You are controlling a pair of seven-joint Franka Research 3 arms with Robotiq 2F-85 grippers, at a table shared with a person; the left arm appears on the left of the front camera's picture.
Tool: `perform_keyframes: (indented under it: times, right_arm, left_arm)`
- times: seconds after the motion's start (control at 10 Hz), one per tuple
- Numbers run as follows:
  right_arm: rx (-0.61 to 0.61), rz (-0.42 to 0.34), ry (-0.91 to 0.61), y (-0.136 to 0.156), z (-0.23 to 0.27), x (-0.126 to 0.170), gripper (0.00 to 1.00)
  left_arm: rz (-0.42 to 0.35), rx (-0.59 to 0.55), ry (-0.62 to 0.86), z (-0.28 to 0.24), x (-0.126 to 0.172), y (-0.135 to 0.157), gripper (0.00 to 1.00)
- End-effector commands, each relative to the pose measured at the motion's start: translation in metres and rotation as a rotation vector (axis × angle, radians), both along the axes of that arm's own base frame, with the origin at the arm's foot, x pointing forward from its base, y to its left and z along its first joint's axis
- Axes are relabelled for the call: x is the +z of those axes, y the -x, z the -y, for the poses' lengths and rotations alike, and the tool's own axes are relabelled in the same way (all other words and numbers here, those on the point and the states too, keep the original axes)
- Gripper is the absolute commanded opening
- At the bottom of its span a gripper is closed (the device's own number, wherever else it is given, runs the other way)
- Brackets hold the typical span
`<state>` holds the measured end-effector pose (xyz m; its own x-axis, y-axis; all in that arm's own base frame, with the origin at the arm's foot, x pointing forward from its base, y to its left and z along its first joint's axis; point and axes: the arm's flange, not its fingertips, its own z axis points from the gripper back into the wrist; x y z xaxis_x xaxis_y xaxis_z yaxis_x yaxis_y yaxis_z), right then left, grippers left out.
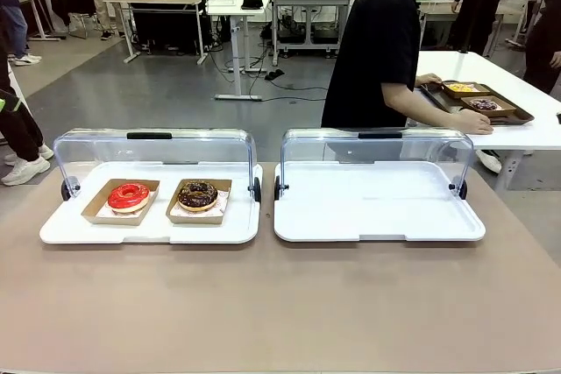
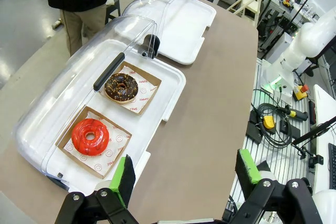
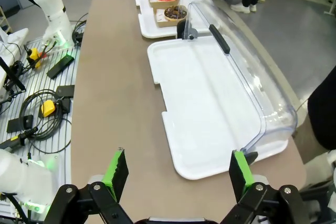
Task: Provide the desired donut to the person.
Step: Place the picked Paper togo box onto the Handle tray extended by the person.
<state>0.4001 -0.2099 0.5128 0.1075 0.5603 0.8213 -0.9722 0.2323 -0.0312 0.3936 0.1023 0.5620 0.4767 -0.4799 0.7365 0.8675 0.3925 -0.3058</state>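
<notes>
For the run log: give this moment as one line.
left gripper: open, idle | right gripper: open, idle | red donut, chocolate donut: left tray | person: turned away

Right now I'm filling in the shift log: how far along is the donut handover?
Done: both tray lids stand open. In hand: nothing; the left end effector and right end effector are open. Left: the red donut and chocolate donut sit in their tray; the person faces away.
</notes>
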Motion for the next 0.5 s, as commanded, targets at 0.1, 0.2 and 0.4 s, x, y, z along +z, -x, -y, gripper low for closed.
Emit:
perform_keyframes:
  times: [0.1,0.2,0.4]
  right_arm:
    - [0.0,0.001,0.004,-0.0005,0.0002,0.0,1.0]
    - [0.0,0.001,0.004,-0.0005,0.0002,0.0,1.0]
    - [0.0,0.001,0.004,-0.0005,0.0002,0.0,1.0]
  left_arm:
    - [-0.007,0.008,0.017,0.0014,0.0029,0.0002,1.0]
    - [-0.007,0.008,0.017,0.0014,0.0029,0.0002,1.0]
    - [-0.007,0.008,0.017,0.0014,0.0029,0.0002,1.0]
